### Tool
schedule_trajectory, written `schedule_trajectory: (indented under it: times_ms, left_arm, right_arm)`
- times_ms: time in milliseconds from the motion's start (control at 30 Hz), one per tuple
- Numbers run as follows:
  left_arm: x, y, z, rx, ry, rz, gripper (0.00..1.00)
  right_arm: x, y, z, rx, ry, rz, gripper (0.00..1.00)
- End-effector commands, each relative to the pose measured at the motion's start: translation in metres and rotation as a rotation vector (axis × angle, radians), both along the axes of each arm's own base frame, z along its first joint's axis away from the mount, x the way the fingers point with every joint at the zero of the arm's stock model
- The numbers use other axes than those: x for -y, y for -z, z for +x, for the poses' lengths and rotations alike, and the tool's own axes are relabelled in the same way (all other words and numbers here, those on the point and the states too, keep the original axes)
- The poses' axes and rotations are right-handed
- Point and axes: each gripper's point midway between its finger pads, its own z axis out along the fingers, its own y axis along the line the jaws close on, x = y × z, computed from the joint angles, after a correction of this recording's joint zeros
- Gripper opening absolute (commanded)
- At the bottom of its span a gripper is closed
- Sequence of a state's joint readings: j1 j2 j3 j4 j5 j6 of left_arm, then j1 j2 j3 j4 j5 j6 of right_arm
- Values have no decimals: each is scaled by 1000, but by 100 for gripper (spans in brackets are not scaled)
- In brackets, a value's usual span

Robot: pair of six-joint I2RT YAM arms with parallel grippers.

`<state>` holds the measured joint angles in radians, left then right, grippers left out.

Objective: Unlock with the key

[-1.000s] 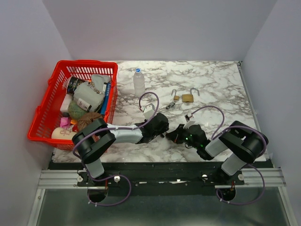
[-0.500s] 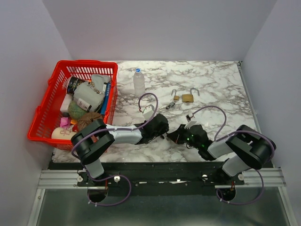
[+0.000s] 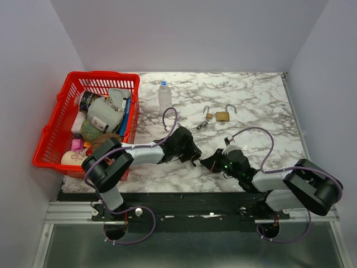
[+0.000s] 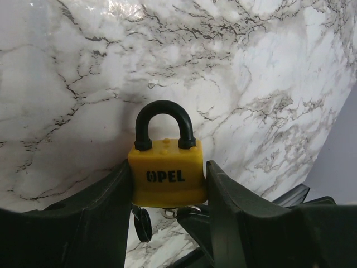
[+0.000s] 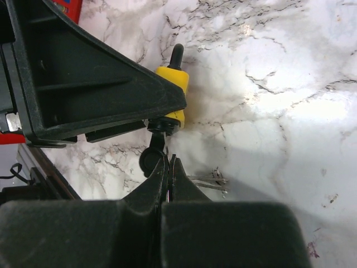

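Near the front edge of the white marble table [image 3: 262,106], the right gripper [image 5: 167,163] is pinched tight on a metal key [image 5: 150,160] set in the base of a yellow padlock [image 4: 167,176] with a black shackle. The left gripper [image 3: 193,158] clamps that padlock's sides, jaws partway apart; farther back lies an open brass padlock [image 3: 222,116].

Left gripper [image 4: 167,177] part-spread in a firm grip, right gripper [image 5: 166,162] pinched tight, facing each other.
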<state>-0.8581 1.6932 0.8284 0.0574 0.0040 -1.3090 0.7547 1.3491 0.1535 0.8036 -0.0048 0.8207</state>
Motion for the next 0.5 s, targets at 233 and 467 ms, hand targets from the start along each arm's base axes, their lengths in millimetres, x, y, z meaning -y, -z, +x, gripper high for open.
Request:
schedule_trajectory:
  times_ms: [233, 467]
  left_arm:
    - [-12, 33, -61, -293, 57, 40, 0]
    - [-12, 34, -53, -255, 7, 66, 0]
  right_arm:
    - [5, -13, 26, 14, 196, 38, 1]
    - [-8, -18, 35, 32, 216, 30, 1]
